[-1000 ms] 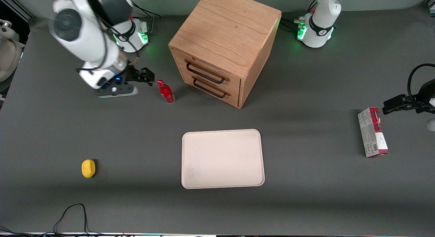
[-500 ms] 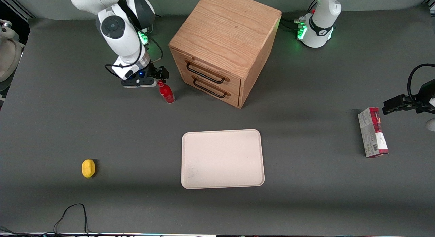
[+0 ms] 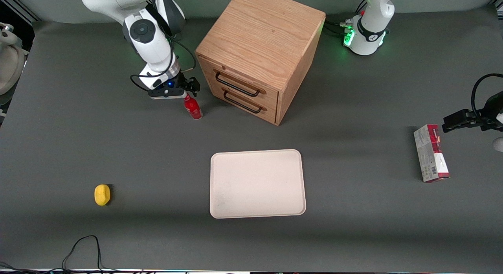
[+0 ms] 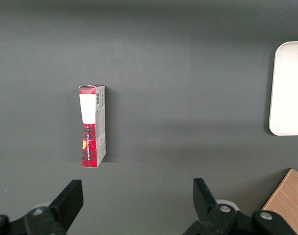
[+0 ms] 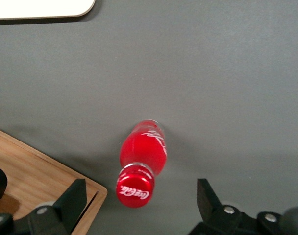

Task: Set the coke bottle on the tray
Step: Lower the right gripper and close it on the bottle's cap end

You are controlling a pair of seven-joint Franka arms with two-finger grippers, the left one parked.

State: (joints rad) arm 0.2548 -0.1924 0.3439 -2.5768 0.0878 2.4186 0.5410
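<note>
The coke bottle is small and all red, and stands upright on the grey table beside the wooden cabinet. In the right wrist view I see its red cap and body from above, between my two spread fingers. My gripper hangs open just above the bottle's cap, with the cap between the fingertips' line and nothing held. The cream-white tray lies flat nearer the front camera than the bottle; its corner shows in the right wrist view.
The wooden cabinet has two drawers with dark handles close beside the bottle; its edge shows in the right wrist view. A yellow lemon-like object lies toward the working arm's end. A red-and-grey carton lies toward the parked arm's end.
My gripper has moved sideways toward the cabinet and come over the bottle's cap. The bottle and tray have not moved.
</note>
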